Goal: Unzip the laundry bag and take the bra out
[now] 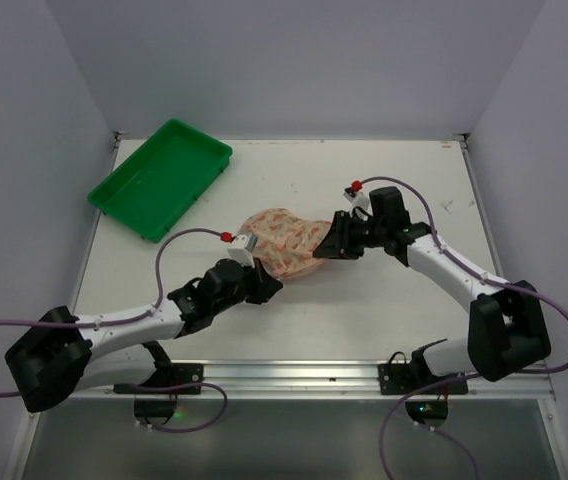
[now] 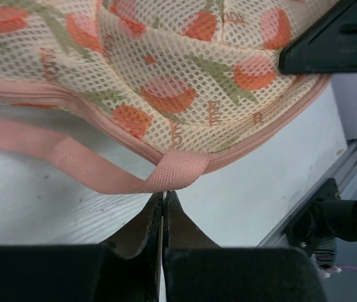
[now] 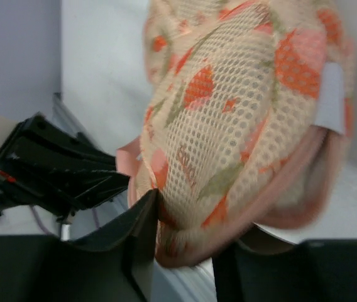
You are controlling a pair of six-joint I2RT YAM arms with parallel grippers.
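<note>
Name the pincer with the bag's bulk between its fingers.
The right pincer: the laundry bag fills it. The left pincer is pinched shut at the pink loop.

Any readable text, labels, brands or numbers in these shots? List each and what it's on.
Nothing can be read outright.
On the laundry bag: small orange lettering in the print, too small and too broken up by the mesh to read.
On the white tag at the bag's edge: blurred, no text legible.
On the green tray: no markings show.
</note>
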